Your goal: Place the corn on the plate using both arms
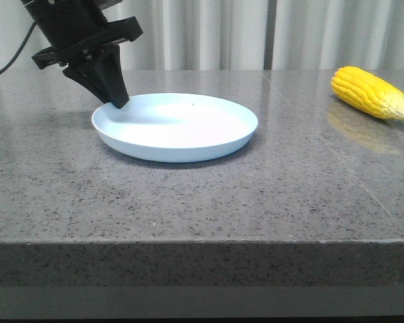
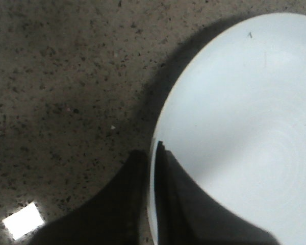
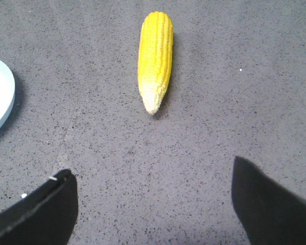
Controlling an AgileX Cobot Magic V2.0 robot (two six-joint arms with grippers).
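Granite table point(image 1: 188, 202) bearing plate point(image 1: 178, 128) at left-centre, corn point(image 1: 370, 92) lying far right, well apart. Am hovering over plate's left rim with my left gripper point(image 1: 119, 102), fingers nearly together, holding nothing. Am hovering my right gripper point(image 3: 153, 204) before corn, fingers wide apart, holding nothing. Step, as I judge: reaching for cob. Next: descending, closing across cob's middle. Cob lying flat, long axis pointing pale tip toward my right gripper.

The left gripper point(image 1: 118, 102) hides part of the plate point(image 1: 188, 145) rim, while beside the corn point(image 3: 155, 58) that plate point(image 3: 0, 99) is cut off.
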